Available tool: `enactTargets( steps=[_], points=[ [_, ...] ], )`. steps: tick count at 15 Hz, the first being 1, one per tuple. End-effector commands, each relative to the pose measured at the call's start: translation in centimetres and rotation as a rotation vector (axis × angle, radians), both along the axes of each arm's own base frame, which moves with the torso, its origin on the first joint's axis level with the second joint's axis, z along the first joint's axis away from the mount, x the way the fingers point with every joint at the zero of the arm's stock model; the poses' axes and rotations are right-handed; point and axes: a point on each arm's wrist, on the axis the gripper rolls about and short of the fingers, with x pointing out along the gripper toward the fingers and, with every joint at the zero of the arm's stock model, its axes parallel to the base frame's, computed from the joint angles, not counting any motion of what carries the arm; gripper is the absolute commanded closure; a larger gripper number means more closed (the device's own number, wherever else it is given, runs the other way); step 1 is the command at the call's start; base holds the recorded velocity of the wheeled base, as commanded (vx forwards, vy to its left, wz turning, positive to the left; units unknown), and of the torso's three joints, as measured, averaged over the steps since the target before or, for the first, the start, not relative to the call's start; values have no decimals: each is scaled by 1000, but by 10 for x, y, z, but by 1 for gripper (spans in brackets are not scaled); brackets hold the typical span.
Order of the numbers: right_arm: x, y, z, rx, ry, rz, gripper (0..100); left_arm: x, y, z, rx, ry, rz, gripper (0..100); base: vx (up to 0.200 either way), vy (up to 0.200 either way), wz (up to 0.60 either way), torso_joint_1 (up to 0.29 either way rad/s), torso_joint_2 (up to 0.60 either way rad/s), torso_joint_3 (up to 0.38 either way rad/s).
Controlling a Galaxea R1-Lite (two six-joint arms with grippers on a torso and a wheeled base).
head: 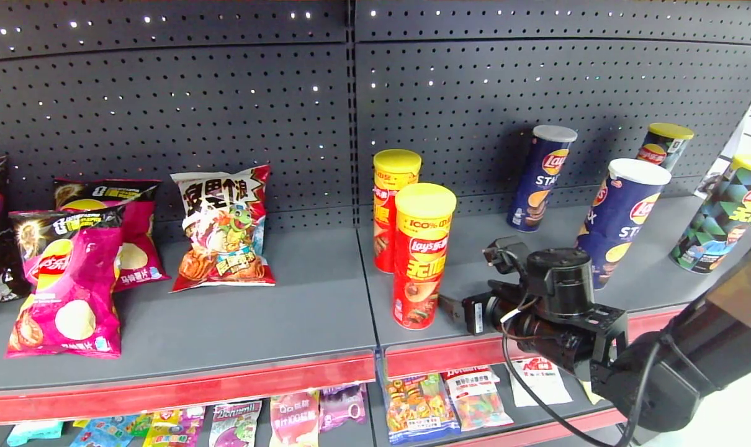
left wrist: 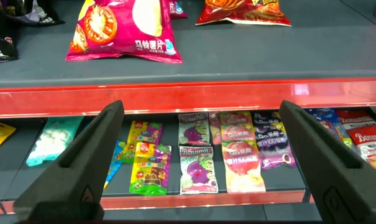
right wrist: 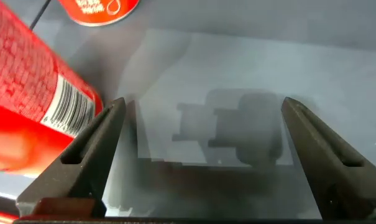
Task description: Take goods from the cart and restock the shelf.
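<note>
Two yellow-lidded red crisp tubes [head: 420,254] stand near two blue tubes [head: 617,217] on the grey shelf [head: 257,323]; right gripper [head: 453,308] and left gripper [left wrist: 200,112] both gape wide.

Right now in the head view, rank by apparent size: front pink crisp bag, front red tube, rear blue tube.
1. Front pink foil crisp bag
2. Front red cylindrical tube with yellow lid
3. Rear blue tube with grey lid
Blue stands farther back: true size unsure.

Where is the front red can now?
In the head view, the front red can stands at the shelf edge, before the second red can, left of the right gripper.
</note>
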Motion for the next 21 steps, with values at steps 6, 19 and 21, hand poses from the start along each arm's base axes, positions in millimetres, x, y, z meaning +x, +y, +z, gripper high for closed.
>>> enactTargets(
  steps=[6, 19, 21],
  points=[
    [-4, 2, -5, -6, 18, 8, 0, 0, 0, 0, 0, 2, 1, 0, 0, 0, 0, 0, 0, 0],
    [-15, 4, -10, -1, 49, 23, 0, 0, 0, 0, 0, 3, 1, 0, 0, 0, 0, 0, 0, 0],
    [-14, 4, -10, 1, 48, 22, 0, 0, 0, 0, 0, 2, 1, 0, 0, 0, 0, 0, 0, 0]
  ],
)
